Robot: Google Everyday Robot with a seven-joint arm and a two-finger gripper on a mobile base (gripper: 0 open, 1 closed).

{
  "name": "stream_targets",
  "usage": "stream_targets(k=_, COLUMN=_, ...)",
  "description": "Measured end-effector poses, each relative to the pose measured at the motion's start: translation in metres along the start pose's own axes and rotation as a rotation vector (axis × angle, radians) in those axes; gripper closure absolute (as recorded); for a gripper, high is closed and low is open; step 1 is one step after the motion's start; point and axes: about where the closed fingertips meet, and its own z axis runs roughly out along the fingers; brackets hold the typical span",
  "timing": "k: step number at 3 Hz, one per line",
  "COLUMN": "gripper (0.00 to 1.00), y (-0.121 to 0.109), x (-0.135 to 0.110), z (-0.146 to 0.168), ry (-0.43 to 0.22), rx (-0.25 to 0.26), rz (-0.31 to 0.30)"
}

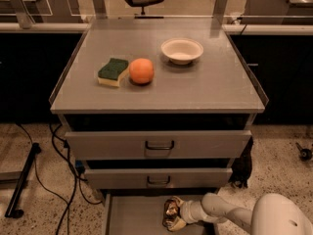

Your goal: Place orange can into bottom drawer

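The gripper [172, 214] was low at the front of the cabinet, reaching in from the right over the open bottom drawer [129, 218]. It was opening around the orange can [170, 209], with one finger above the can and one below. The can sat between them, its shiny end facing left, away from the arm [222, 212].

Judging by this, most of the task was done: the can had been picked up and brought to the right drawer, which was pulled out directly beneath the gripper. Whether the can already touched the grey tray floor or hung just above it could not be told. The gripper was over the drawer's right half, with bare tray stretching away to its left.

What was left looked short: set the can down if it was not yet resting, finish opening the grip, and pull the arm back to the right without knocking the can over.

The two upper drawers, the middle drawer [157, 179] just above the gripper and the top drawer [159, 145] above that, were closed or nearly so. Far above the gripper, on the cabinet top [210, 89], lay a sponge [113, 71], the orange fruit [141, 71] and a white bowl [182, 50], none of them involved
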Motion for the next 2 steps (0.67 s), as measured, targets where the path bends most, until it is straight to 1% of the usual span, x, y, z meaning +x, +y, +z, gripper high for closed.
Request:
stream_targets(k=1, gripper=0.44, y=0.0, x=0.0, z=0.0, ry=0.0, rx=0.0, rz=0.0)
stream_targets(k=2, gripper=0.2, y=0.0001, x=0.0, z=0.0001, ry=0.0, rx=0.0, rz=0.0)
